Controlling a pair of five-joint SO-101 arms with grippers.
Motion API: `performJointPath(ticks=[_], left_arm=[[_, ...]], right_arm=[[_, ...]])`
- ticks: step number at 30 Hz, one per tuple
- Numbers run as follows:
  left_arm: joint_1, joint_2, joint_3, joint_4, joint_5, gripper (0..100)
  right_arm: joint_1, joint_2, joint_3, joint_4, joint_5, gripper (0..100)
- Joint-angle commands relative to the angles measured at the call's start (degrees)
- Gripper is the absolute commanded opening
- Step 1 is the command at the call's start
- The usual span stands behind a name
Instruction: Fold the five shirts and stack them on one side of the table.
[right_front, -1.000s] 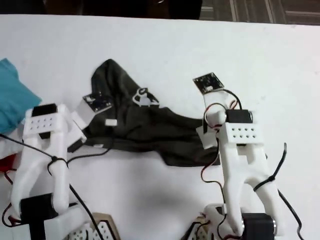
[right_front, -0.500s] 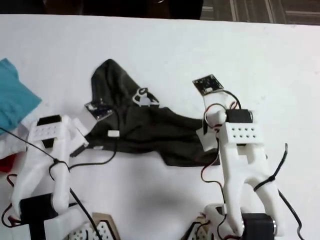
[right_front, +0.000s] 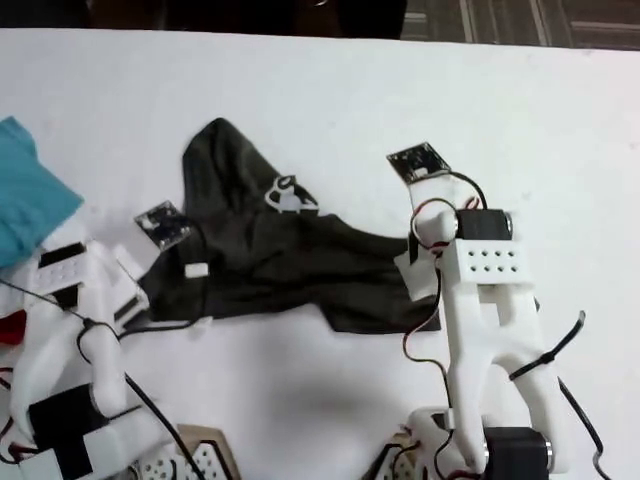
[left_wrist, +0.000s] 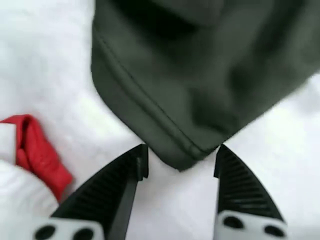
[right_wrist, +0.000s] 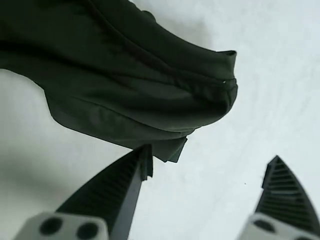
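A dark green shirt (right_front: 270, 250) lies crumpled across the middle of the white table (right_front: 330, 90). My left gripper (left_wrist: 180, 159) is open just off the shirt's left corner (left_wrist: 200, 75), and the hem tip sits between its fingertips without being gripped. In the high view the left gripper (right_front: 135, 300) is at the shirt's left edge. My right gripper (right_wrist: 210, 162) is open just short of the shirt's right end (right_wrist: 115, 75), over bare table. The high view places the right gripper (right_front: 420, 278) at the shirt's right edge.
A teal shirt (right_front: 25, 200) lies at the table's left edge, with a red cloth (right_front: 8, 325) and white fabric beside it. The red cloth (left_wrist: 40, 152) is close to my left gripper. The far and right parts of the table are bare.
My left arm has drawn back to the left and toward the front, off the shirt's body to its corner. The shirt's left edge now reaches a little further left. The right arm has hardly moved.
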Motion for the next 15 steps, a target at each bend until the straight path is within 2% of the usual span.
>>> performJointPath(ticks=[1, 5, 9, 15], left_arm=[[-0.4, 4.4, -0.6, -4.9, -0.5, 23], [-0.3, 9.5, -8.3, 0.9, 3.3, 23], [2.6, 10.6, -12.8, 9.1, 3.8, 23], [6.2, 10.8, -12.7, 11.6, 4.0, 23]], right_arm=[[0.2, -2.5, -2.3, 0.5, 0.1, 34.4], [0.0, -2.5, -2.3, 0.5, 0.1, 34.4], [0.1, -2.5, -2.3, 0.5, 0.1, 34.4], [0.1, -2.5, -2.3, 0.5, 0.1, 34.4]])
